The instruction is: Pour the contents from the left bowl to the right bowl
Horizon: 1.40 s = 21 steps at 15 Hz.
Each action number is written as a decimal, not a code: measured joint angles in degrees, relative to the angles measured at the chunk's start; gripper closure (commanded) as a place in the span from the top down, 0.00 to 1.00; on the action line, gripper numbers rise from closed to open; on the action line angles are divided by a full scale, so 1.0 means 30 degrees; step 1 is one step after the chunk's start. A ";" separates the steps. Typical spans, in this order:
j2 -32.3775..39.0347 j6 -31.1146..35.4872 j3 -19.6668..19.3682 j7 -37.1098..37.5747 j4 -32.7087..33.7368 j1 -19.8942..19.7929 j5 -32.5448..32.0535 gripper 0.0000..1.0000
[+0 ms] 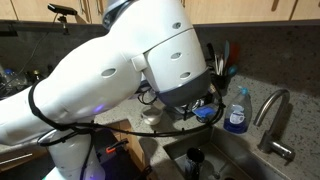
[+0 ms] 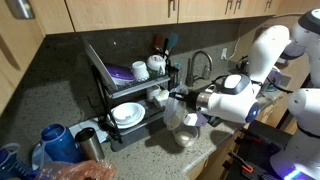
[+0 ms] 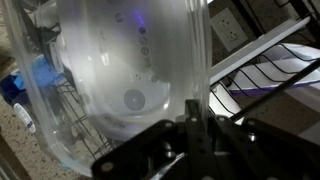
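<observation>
While your claw is clenched on the rim of the glass-like bowl, you hold that bowl tipped in the air above the tabletop, just beside the black dish rack. The pale bowl seems to sit directly under it, but it's blurry.

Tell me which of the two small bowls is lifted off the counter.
The clear glass-like bowl: the tool is shut on its rim and holds it tilted in the air. The pale cream bowl sits on the counter below it.
</observation>
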 measured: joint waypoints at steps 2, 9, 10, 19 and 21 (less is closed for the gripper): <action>-0.0038 -0.0020 0.0186 0.0000 0.0002 -0.0003 0.0000 0.01; -0.0218 -0.0098 0.1418 0.0000 0.0005 -0.0103 0.0017 0.01; -0.0217 -0.0024 0.1500 0.0000 0.0003 -0.0123 0.0019 0.01; 0.0338 0.3291 0.2753 -0.0014 -0.0007 -0.1642 0.1987 0.01; 0.0612 0.3800 0.3330 -0.0015 -0.0008 -0.2246 0.2343 0.01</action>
